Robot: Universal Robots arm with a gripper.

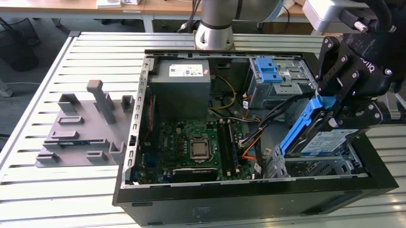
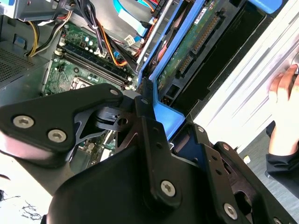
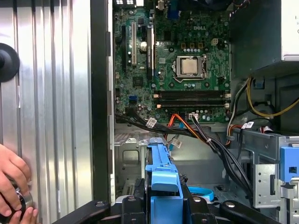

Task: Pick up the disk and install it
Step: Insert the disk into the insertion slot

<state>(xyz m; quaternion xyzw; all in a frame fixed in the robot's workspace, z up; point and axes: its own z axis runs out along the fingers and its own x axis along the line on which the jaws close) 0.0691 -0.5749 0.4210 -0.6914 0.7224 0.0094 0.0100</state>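
The arm stands on its silver column at the top centre of the exterior view and bends across toward the upper right corner. Its black gripper hangs at the right edge of that frame, pointing downward and clamped on the tilted disk. In the first wrist view the fingers press the disk from both sides.

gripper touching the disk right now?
Touching. In the first wrist view the gripper clamps the disk by its blue edge, fingers pressed on both sides.
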